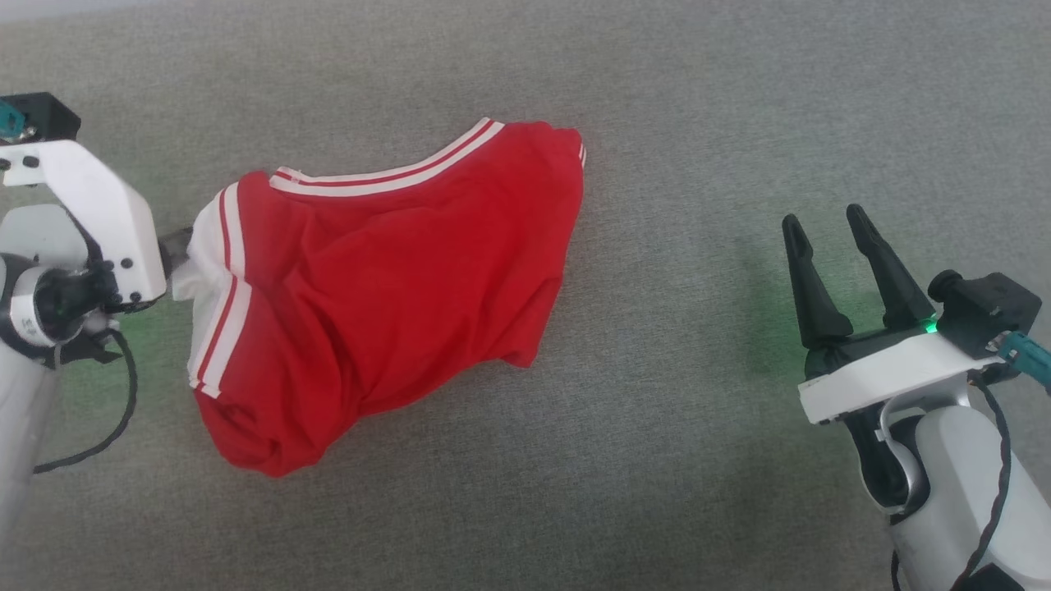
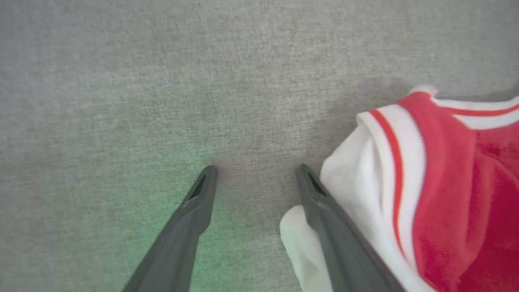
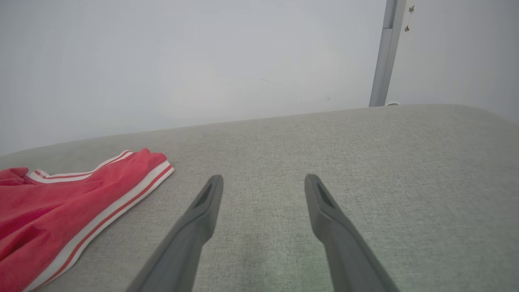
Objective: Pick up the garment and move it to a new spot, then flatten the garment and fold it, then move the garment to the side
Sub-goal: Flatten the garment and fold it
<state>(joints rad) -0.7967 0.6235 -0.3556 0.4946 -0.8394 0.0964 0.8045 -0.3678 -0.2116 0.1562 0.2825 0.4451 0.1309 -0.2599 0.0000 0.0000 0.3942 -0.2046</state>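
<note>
You see the shirt [image 1: 386, 279] bunched, long axis near-left to far-right, white sleeve [image 2: 357, 182] end touching the left gripper [image 2: 256, 170]. Right gripper [image 1: 821, 220] sits well apart. Both are spread wide and empty.

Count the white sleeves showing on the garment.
1: a white sleeve at the left end of the garment, beside the left claw. The other may be bunched underneath.

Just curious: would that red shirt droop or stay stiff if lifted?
Probably droops: the red shirt lies bunched in soft folds. Likely light: the cloth looks thin. On that textured grey surface it may bunch rather than slide.
</note>
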